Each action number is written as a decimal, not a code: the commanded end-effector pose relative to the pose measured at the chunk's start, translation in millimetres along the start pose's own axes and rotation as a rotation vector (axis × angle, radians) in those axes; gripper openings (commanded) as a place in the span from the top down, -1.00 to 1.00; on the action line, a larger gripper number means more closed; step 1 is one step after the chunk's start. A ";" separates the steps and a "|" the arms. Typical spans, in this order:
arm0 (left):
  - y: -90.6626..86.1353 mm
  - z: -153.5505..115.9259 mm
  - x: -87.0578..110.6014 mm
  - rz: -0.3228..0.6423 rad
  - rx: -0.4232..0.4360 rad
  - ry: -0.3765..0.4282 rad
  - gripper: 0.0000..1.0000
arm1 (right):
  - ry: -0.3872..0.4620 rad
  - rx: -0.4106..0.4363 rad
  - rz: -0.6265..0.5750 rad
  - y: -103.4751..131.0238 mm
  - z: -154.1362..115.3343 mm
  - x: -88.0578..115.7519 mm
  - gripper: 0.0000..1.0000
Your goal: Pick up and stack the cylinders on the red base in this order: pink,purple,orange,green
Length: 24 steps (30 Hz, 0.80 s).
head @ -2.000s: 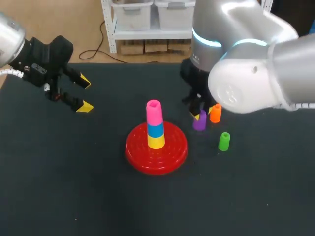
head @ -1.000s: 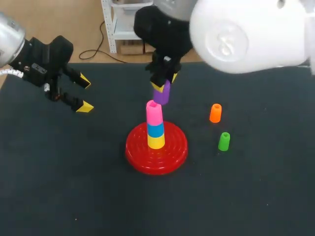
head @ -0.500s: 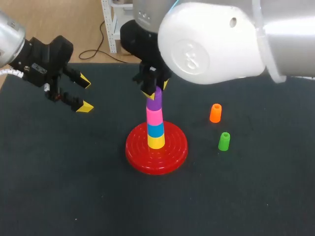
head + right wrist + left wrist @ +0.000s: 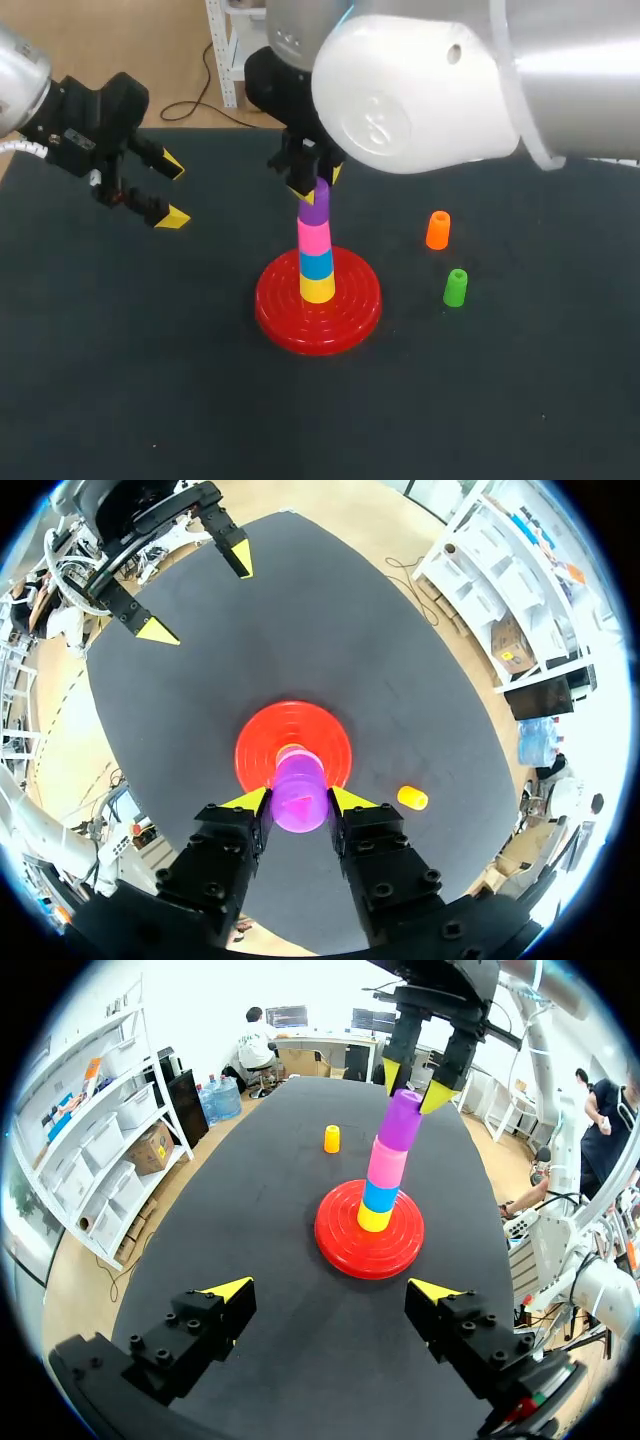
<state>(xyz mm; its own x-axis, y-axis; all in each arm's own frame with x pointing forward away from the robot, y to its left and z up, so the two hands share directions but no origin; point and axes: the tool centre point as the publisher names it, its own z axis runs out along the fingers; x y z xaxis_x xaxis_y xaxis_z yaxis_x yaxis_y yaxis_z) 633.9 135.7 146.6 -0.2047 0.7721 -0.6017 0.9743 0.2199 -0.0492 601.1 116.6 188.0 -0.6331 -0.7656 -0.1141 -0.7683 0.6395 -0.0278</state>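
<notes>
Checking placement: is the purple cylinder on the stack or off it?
On it: purple cylinder sits atop the pink cylinder, no gap showing; right gripper shut on it.

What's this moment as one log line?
right gripper: shut on purple cylinder atop pink | left gripper: open | orange, green: on table

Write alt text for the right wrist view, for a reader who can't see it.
The right gripper holds a purple cylinder between its yellow-tipped fingers, over the middle of the red base. An orange cylinder sits on the dark table beside the base, and the left gripper hangs open ahead, past the base.
</notes>
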 end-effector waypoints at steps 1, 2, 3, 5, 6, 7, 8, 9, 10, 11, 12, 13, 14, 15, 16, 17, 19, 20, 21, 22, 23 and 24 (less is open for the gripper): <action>0.4 0.1 -0.2 0.000 0.001 0.003 -1.00 | 0.010 -0.002 0.002 1.0 5.6 -1.9 1.00; 0.4 0.1 -0.2 0.000 0.001 0.003 -1.00 | 0.014 -0.005 0.002 1.4 7.7 -2.4 1.00; 0.4 0.1 -0.2 0.000 0.001 0.003 -1.00 | 0.021 -0.005 0.002 1.7 9.9 -2.9 1.00; 0.4 0.1 -0.2 0.000 0.001 0.003 -1.00 | 0.037 -0.006 0.002 2.3 15.1 -4.4 1.00; 0.4 0.1 -0.2 0.000 0.001 0.003 -1.00 | 0.041 -0.003 0.004 2.1 17.0 -5.3 1.00; 0.4 0.1 -0.2 0.000 0.001 0.003 -1.00 | 0.043 -0.003 0.005 1.6 18.2 -6.2 1.00; 0.4 0.1 -0.2 0.000 0.001 0.003 -1.00 | 0.044 -0.002 0.007 1.2 18.8 -7.0 1.00; 0.4 0.1 -0.2 0.000 0.001 0.003 -1.00 | 0.044 -0.002 0.009 0.5 18.2 -8.1 1.00; 0.4 0.1 -0.2 0.000 0.001 0.003 -1.00 | 0.044 -0.002 0.010 0.2 17.2 -8.7 1.00; 0.4 0.1 -0.2 0.000 0.001 0.003 -1.00 | 0.042 -0.001 0.010 0.2 15.9 -9.2 1.00; 0.4 0.1 -0.2 0.000 0.001 0.003 -1.00 | 0.041 -0.001 0.010 0.3 14.8 -9.7 1.00; 0.4 0.1 -0.2 0.000 0.001 0.003 -1.00 | 0.039 -0.001 0.008 0.5 14.1 -9.9 1.00; 0.4 0.1 -0.2 0.000 0.001 0.003 -1.00 | 0.040 0.002 0.003 0.9 13.5 -10.3 1.00; 0.4 0.1 -0.2 0.000 0.001 0.003 -1.00 | 0.048 0.007 0.001 1.3 13.5 -10.7 1.00; 0.4 0.1 -0.2 0.000 0.001 0.003 -1.00 | 0.054 0.009 0.003 1.5 13.7 -11.2 1.00; 0.4 0.1 -0.2 0.000 0.001 0.003 -1.00 | 0.056 0.009 0.006 1.6 13.8 -11.4 1.00; 0.4 0.1 -0.2 0.000 0.001 0.003 -1.00 | 0.063 0.009 0.009 1.6 13.6 -11.9 1.00; 0.4 0.1 -0.2 0.000 0.001 0.003 -1.00 | 0.064 0.009 0.010 1.5 13.0 -12.4 1.00; 0.4 0.1 -0.2 0.000 0.001 0.003 -1.00 | 0.067 0.010 0.008 1.5 12.1 -12.6 1.00; 0.4 0.1 -0.2 0.000 0.001 0.003 -1.00 | 0.070 0.012 0.006 1.7 11.3 -12.7 1.00; 0.4 0.1 -0.2 0.000 0.001 0.003 -1.00 | 0.071 0.011 0.006 1.7 10.7 -12.8 1.00; 0.4 0.1 -0.2 0.000 0.001 0.003 -1.00 | 0.071 0.012 0.006 1.7 9.9 -12.8 1.00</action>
<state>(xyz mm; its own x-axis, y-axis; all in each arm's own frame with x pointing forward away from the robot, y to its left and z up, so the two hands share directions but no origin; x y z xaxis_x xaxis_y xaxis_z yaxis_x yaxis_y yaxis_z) 633.9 135.7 146.6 -0.2046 0.7721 -0.6017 0.9743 0.2199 -0.0492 606.6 125.4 182.7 -0.6424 -0.7648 -0.0491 -0.7638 0.6441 -0.0406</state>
